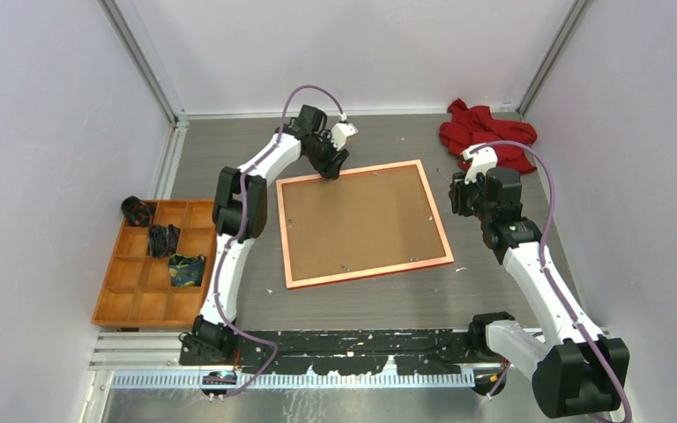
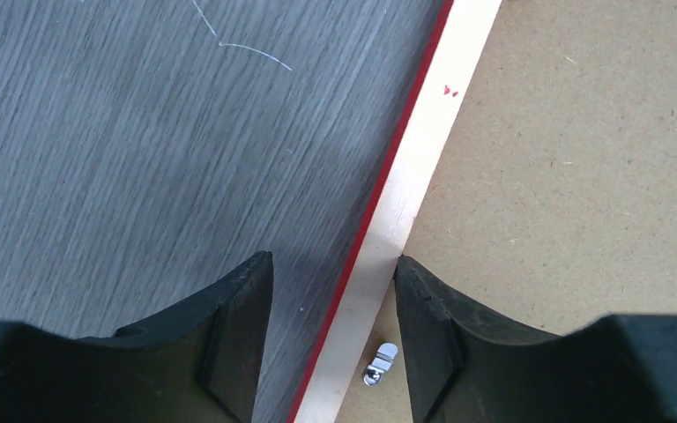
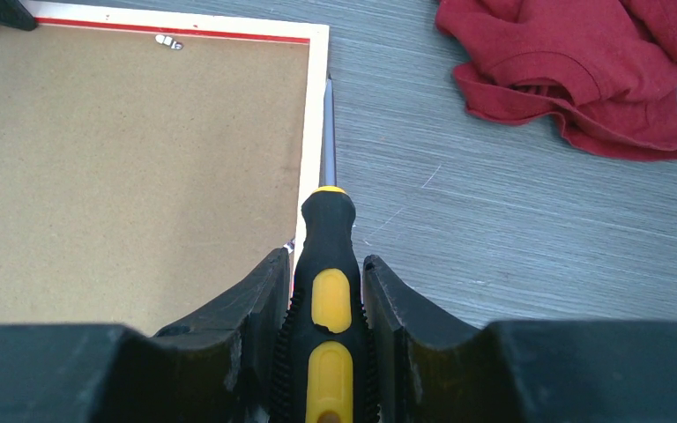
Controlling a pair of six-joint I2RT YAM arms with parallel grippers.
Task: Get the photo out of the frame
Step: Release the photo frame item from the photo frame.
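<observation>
A thin red picture frame [image 1: 370, 272] lies face down in the middle of a grey wood-grain bench [image 1: 361, 304], its pale back rim facing up. A plain brown backing board [image 1: 357, 220] fills the opening and hides the photo from every view. The left arm reaches out to the frame's far rim at about 11 o'clock. There the left gripper [image 2: 333, 258] is open and points downward. Its two black fingers straddle the rim, one over the bare bench and the other over the board, and neither presses the rim. A small metal clip [image 2: 381, 363] sits on the board just inside the rim, between those fingers. At about 3 o'clock, just off the frame's right side, the right gripper [image 3: 326, 256] is closed around the black and yellow handle of a screwdriver [image 3: 326, 220]. The steel shaft points toward about 11 o'clock and runs just beside the outer edge of the right rim. Its tip stops short of the far right corner, and whether it touches the rim cannot be told. A crumpled red cloth [image 1: 485, 132] lies at about 1 o'clock, well apart from the frame. At about 8 o'clock an orange wooden tray [image 1: 132, 307] with many compartments holds a few dark items in its far cells.
</observation>
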